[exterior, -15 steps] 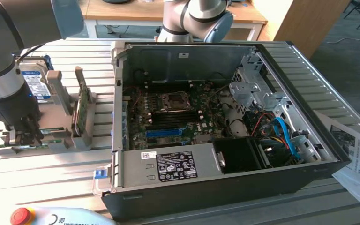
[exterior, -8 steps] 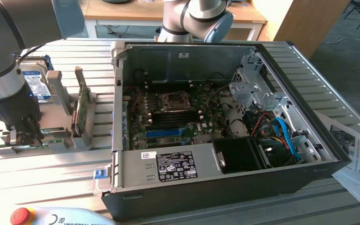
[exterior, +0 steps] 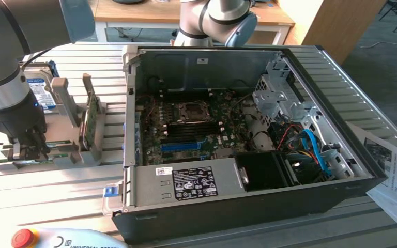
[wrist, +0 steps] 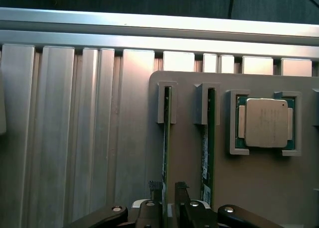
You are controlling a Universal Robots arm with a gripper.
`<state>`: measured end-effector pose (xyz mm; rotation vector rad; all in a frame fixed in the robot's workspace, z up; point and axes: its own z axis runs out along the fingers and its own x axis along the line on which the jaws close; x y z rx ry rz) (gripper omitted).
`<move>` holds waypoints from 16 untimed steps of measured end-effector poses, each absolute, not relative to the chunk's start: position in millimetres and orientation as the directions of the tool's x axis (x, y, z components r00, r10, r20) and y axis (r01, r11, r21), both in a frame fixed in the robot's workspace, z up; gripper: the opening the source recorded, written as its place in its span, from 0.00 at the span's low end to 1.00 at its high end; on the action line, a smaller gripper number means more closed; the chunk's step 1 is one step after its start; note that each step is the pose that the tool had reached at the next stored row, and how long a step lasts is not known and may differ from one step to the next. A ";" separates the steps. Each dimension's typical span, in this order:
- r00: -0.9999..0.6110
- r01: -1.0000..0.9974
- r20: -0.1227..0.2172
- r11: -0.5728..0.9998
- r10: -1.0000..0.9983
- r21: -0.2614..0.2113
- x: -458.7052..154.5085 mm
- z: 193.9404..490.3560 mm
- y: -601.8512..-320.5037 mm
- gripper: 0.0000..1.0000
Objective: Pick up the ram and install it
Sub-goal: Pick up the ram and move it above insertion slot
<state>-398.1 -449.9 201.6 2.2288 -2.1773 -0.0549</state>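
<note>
1. Gripper (wrist: pixel 168 192) is down at the grey holder (wrist: pixel 264 188), jaws spread either side of the ram (wrist: pixel 166 138) (not pinching it).
2. Ram stands on edge in its slot, with a second stick (wrist: pixel 209 138) just beside it.
3. Holder sits at the exterior view's left of the open PC case (exterior: pixel 336 129).

My arm (exterior: pixel 2 62) is a thick round tube of silver-grey metal, and its joints wear smooth blue-grey caps (exterior: pixel 243 28). A thin black cable (exterior: pixel 37 55) runs along the outside of the lower tube. Below the silver part comes a matte black wrist section (exterior: pixel 12 121), and under it my jaws, dark as well. In the wrist view they are black bars with rounded ends, each end carrying a small bright round pin (wrist: pixel 116 208). Between the bars sit two blocky dark fingertips (wrist: pixel 180 193).
</note>
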 end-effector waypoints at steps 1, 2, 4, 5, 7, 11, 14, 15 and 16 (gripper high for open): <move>0.023 -0.999 -0.006 -0.024 -1.000 0.043 -398.1 201.6 -449.7 0.25; 0.023 -0.999 -0.005 -0.024 -1.000 0.043 -398.1 201.6 -449.6 0.25; 0.023 -0.999 -0.003 -0.023 -1.000 0.043 -398.2 201.8 -449.5 0.25; 0.023 -0.999 -0.003 -0.023 -1.000 0.043 -398.2 201.9 -449.4 0.25; 0.023 -0.999 -0.001 -0.023 -1.000 0.043 -398.2 202.1 -449.4 0.25; 0.023 -0.999 0.001 -0.023 -1.000 0.043 -398.1 202.5 -449.2 0.25; 0.023 -0.999 0.001 -0.023 -1.000 0.043 -398.2 202.5 -449.0 0.25; 0.023 -0.999 0.001 -0.023 -1.000 0.043 -398.2 202.6 -448.6 0.25; 0.023 -0.999 0.001 -0.023 -1.000 0.043 -398.2 202.5 -448.4 0.25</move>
